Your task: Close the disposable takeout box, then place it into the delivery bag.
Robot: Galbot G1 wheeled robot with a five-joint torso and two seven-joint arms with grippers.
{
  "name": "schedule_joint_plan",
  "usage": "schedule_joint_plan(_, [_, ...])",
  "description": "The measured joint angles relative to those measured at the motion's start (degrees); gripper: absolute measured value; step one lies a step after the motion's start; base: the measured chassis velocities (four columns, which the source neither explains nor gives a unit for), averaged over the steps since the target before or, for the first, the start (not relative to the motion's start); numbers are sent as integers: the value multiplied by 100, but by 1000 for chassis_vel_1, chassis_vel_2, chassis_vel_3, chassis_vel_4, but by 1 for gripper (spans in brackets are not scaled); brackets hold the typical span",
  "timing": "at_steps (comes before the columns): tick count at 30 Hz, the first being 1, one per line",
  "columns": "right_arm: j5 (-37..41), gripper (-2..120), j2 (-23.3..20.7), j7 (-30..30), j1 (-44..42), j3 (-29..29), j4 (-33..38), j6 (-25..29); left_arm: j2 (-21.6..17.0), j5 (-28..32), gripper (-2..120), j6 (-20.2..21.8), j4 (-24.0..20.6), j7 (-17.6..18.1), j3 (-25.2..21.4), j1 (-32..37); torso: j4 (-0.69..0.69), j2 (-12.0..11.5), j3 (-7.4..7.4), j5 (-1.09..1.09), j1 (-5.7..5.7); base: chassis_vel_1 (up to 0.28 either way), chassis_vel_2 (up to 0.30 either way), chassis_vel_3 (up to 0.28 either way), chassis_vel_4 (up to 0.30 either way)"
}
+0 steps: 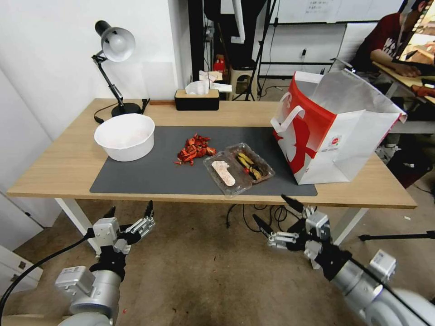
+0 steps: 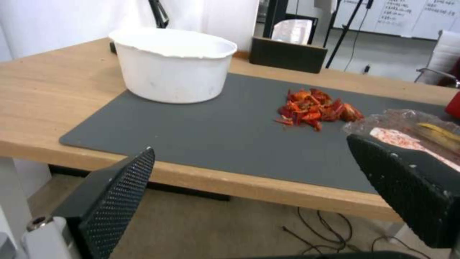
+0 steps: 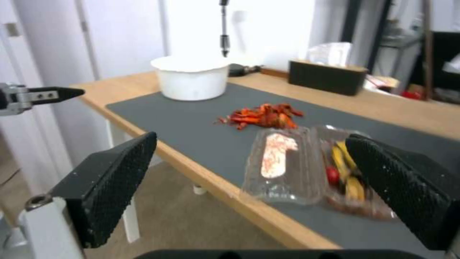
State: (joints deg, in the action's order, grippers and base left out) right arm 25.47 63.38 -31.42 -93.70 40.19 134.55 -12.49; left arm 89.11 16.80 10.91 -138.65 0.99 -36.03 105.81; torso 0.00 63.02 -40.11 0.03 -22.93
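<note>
Box [image 1: 239, 168] lies open near the desk's [image 1: 68, 167] front edge by the bag [image 1: 337, 131], looks flimsy and slick, so I'd press the labelled lid's free edge; both grippers, left [image 1: 131, 212] and right [image 1: 273, 214], hang wide open, empty.

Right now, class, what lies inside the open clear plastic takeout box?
The clear plastic takeout box lies open: one half holds yellow, dark and red food, the other bears a pale pinkish label. What lies beneath the food is hidden.
</note>
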Motion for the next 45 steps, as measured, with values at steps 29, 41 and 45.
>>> schedule_joint_plan(29, [1366,100,-2666,481,5381,-4229,-2718,-1982,298,-154,100,-215,252,-27,-139,52,1,-1,0,-4,0,0,0,0,0])
schedule_joint_plan(41, [1564,100,-2494,788,6013,-5031,-2882,-2347,302,-230,100,-250,232,11,-232,96,0,0,0,-4,1,0,0,0,0])
schedule_joint_plan(45, [1594,100,-2491,883,6081,-5097,-2859,-2418,302,-300,100,-250,206,43,-242,124,0,0,0,-3,1,0,0,0,0])
